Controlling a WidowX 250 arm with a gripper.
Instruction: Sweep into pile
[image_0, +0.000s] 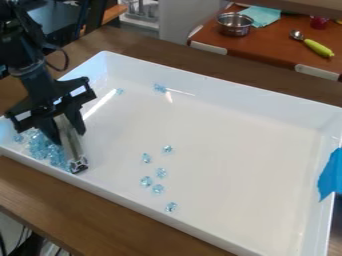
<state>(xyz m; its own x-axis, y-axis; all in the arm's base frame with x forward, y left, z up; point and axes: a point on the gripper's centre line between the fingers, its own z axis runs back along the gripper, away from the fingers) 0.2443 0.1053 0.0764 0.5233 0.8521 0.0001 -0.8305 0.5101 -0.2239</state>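
White plastic, shallow and rectangular: that's the tray (234, 220) beneath my black two-finger gripper (65, 131), which I see at nine o'clock. Its fingers are closed on a long, pale grey bar-shaped tool (72, 142), slanting down with its metallic end low in the tray. Clear light-blue faceted beads (41, 149) crowd beside it, towards half past eight. I count six loose beads (161, 173) scattered around six o'clock, with others near twelve and between ten and eleven. Bright blue tape (331, 175) marks the rim at four; a round silver pot (234, 24) stands beyond at one.
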